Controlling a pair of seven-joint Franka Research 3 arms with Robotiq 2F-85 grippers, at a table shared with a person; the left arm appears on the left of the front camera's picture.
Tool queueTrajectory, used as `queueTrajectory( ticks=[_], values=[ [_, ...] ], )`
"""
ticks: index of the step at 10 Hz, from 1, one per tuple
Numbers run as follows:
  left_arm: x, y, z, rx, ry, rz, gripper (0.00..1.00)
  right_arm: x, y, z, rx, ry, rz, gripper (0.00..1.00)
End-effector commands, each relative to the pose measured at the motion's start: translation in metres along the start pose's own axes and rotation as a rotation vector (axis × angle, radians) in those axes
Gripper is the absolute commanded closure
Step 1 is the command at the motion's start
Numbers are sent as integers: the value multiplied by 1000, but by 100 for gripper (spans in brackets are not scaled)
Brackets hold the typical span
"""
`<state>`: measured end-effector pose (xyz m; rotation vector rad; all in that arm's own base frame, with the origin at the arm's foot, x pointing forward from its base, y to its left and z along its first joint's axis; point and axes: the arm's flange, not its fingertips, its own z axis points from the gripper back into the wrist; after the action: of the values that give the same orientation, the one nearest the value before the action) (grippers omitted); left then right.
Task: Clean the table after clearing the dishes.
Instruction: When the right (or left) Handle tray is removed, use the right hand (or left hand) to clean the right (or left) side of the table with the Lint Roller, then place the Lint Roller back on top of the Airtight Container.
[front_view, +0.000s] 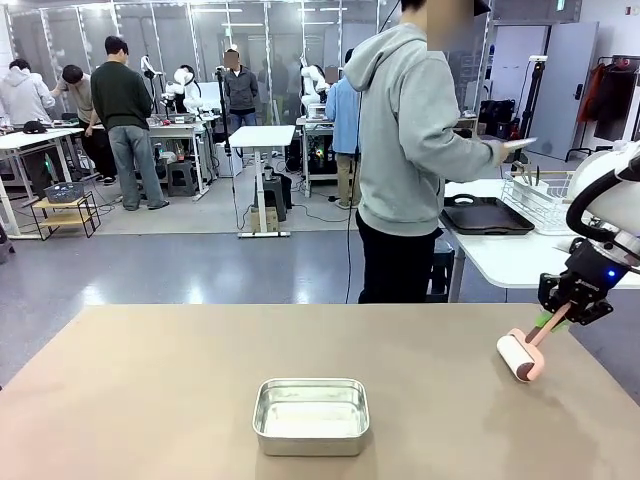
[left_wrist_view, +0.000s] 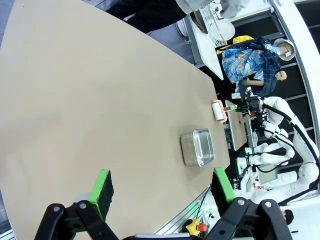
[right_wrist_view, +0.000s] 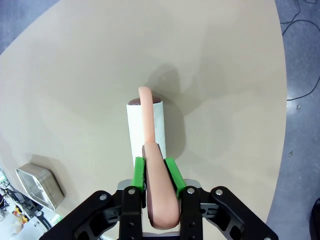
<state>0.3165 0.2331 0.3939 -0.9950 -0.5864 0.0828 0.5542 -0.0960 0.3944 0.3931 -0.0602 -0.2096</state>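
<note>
Near the table's (front_view: 150, 400) right edge, the right gripper (right_wrist_view: 155, 167) clamps a lint roller (front_view: 521, 355) by its handle, drum on the top, dishes apparently cleared except for a steel pan, so rolling comes next; the left gripper (left_wrist_view: 162, 192) hangs wide, empty.

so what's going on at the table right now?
The right gripper is shut on the pink handle of a white lint roller, held at the right side of the beige-brown table; whether the roll touches the top is unclear. The left gripper hangs open above the table, holding nothing. A small steel pan sits near the front middle. A person in a grey hoodie stands at a white side table with a dark tray on it.
</note>
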Motion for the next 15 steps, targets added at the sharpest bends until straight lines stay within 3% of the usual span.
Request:
queueTrajectory(
  ticks=[1, 13, 15],
  values=[
    [-1, 0, 3, -13, -3, 0, 0, -1, -6, -11, 7, 11, -5, 78],
    [-1, 0, 3, -13, -3, 0, 0, -1, 0, -1, 6, 10, -3, 78],
    [-1, 0, 3, -13, -3, 0, 0, -11, 29, 36, 28, -99, 142, 78]
  ],
)
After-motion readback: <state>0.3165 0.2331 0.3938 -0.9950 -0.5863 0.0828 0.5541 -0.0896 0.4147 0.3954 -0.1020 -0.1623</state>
